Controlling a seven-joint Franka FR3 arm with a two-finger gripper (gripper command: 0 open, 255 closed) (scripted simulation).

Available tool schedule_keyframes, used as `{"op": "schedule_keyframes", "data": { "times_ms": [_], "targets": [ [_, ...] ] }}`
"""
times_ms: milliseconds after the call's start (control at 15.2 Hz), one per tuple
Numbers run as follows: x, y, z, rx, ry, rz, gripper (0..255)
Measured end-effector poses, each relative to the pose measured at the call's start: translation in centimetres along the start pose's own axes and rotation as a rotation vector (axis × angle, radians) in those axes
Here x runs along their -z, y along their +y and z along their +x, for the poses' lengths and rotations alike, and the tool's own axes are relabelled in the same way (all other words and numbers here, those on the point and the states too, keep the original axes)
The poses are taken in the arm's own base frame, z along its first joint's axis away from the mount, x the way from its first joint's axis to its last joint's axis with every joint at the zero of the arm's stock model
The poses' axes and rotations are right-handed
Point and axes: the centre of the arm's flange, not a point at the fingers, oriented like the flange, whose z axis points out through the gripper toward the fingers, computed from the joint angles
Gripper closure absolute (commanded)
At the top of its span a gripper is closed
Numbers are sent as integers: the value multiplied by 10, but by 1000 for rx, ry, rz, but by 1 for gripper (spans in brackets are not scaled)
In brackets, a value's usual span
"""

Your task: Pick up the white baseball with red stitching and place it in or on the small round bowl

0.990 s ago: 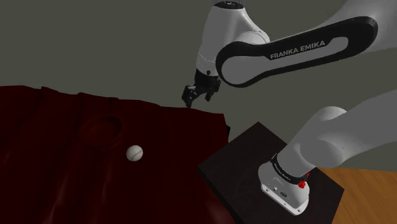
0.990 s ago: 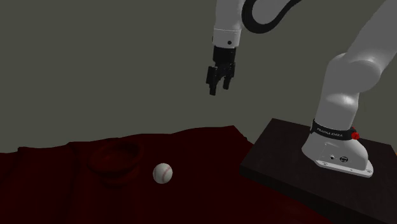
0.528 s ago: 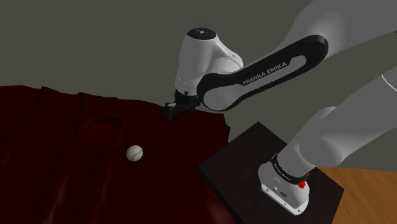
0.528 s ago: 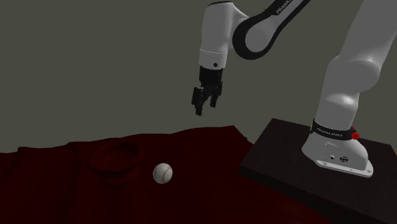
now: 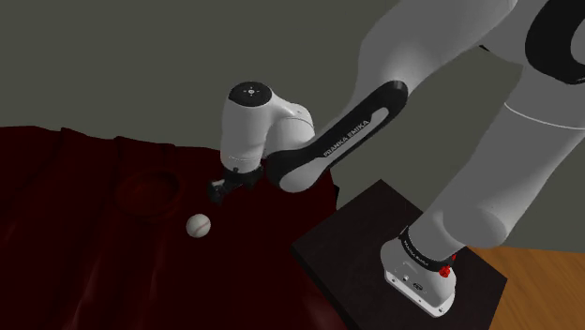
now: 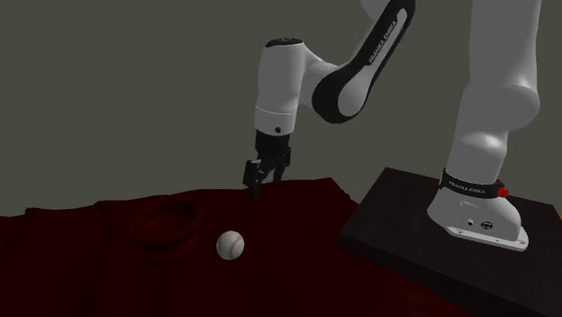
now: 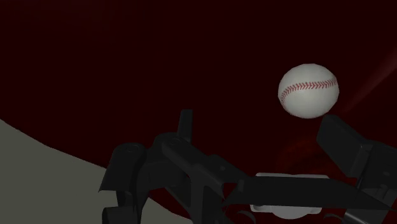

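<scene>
Ball (image 6: 231, 245), white with red stitching, lies loose on the dark red cloth (image 6: 297, 270) that covers the work surface. Nothing touches it. The bowl (image 6: 162, 232) sits just beside it, on the second exterior view's left, and is about the same dark red as the cloth, so its outline is faint. It looks empty, though its inside is too dim to be sure.

The fingers (image 6: 255, 180) hang above the cloth, higher than the ball and off toward the second exterior view's right of it. In the shoulder view they are up and a little to the right of the ball, near it but clearly apart. They point downward with a slight tilt. In the wrist view they stand wide apart with nothing between them, and the ball (image 7: 308, 91) lies ahead of the right one rather than centred in the gap.

The arm (image 6: 284, 81) reaches out from the stand (image 6: 405, 225), which is well apart from both ball and bowl.

As for progress, I judge the task barely begun: this is the approach. No grasp has been made and the ball has not left the cloth. What is left is nearly everything. The fingers must line up so the ball falls between them, come down around it, close and lift. Then comes the short carry to the bowl and the release. That carry should be brief, since the two are neighbours. A round ball on soft folds may roll if nudged off centre.
</scene>
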Motion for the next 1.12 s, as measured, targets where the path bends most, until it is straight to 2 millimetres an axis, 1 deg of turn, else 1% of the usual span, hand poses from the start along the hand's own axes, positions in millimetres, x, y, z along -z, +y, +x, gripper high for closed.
{"op": "schedule_keyframes", "data": {
  "times_ms": [264, 462, 594, 660, 792, 1122],
  "targets": [
    [-32, -34, 1, 16, 15, 8, 0],
    [-55, -67, 3, 28, 27, 14, 0],
    [-74, -88, 6, 36, 35, 18, 0],
    [-79, -94, 7, 38, 37, 18, 0],
    [-89, -99, 7, 40, 39, 18, 0],
    [-118, -100, 8, 41, 40, 18, 0]
  ]
}}
